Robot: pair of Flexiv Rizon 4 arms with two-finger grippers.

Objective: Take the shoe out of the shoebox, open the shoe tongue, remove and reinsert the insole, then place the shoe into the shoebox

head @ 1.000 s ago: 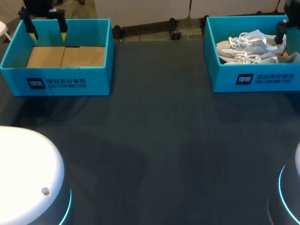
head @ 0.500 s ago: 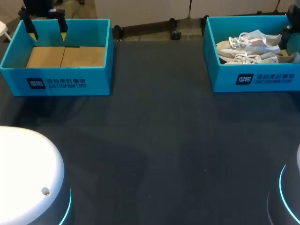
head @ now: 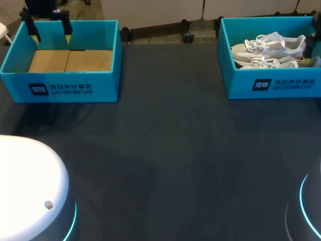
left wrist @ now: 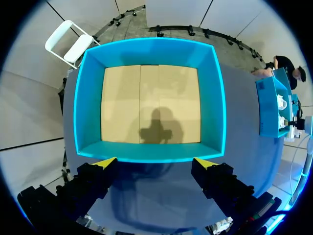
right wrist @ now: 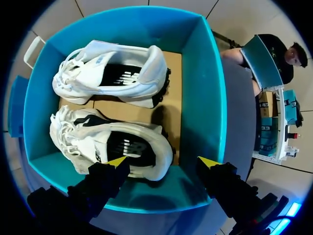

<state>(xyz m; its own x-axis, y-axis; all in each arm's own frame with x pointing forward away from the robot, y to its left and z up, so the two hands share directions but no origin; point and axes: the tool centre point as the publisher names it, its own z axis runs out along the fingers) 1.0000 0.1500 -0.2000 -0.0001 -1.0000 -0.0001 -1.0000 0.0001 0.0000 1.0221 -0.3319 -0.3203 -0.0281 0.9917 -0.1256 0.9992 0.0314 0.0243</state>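
1. Two teal shoeboxes stand on the dark table (head: 165, 150), well apart: the left shoebox (head: 60, 88) at the far left and the right shoebox (head: 273, 85) at the far right.
2. Both white sneakers lie inside the right shoebox, side by side on its cardboard floor, with toes and laces towards the left and heels towards the right.
3. The far sneaker (head: 275, 42) lies along the box's far wall, and the near sneaker (head: 266, 61) lies along its near wall. The right wrist view shows a dark insole in the opening of each.
4. The right gripper (right wrist: 162, 161) hangs over the right end of that box with its fingers spread wide and the near sneaker's heel between them.
5. One of its yellow tips shows over the near sneaker's heel opening, and the other over the box's right end wall. I cannot tell whether either tip touches anything.
6. The left shoebox holds only its tan cardboard floor (left wrist: 149, 105).
7. The left gripper (head: 50, 35) hangs high above the near side of the left shoebox, its fingers wide apart and holding nothing.
8. In the left wrist view the box lies ahead of the fingers, and the gripper's shadow (left wrist: 156, 129) falls on the cardboard.
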